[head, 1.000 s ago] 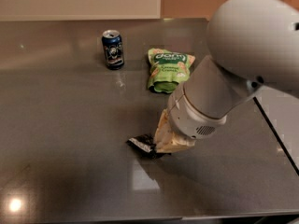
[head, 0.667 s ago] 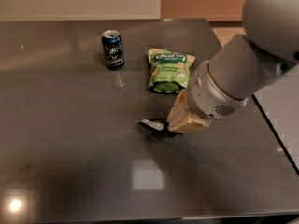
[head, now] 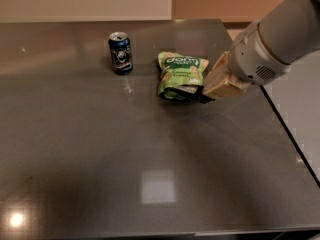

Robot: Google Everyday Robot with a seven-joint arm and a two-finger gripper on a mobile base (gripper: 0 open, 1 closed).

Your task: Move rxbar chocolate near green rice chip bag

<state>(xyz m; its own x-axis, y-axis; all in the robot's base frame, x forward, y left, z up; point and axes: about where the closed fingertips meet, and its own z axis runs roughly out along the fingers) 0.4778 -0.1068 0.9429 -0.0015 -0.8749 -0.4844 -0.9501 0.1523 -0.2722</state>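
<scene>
Table (head: 100, 149): dark grey, glossy, filling most of the frame; a pale square reflection sits at lower centre.

Blue can (head: 121, 53): upright, upper left of centre, well apart from the other items.

Green chip bag (head: 180, 71): lying flat just above centre, to the right of the can, logo at its upper end.

Chocolate bar (head: 181, 92): thin dark strip along the lower edge of the bag, touching or overlapping it. It is held up off the table.

Gripper (head: 204, 96): right of centre, at the bag's lower right corner, its tan tips clamped on the right end of the bar.

Arm (head: 270, 39): tan wrist and grey housing, entering from the upper right.
</scene>
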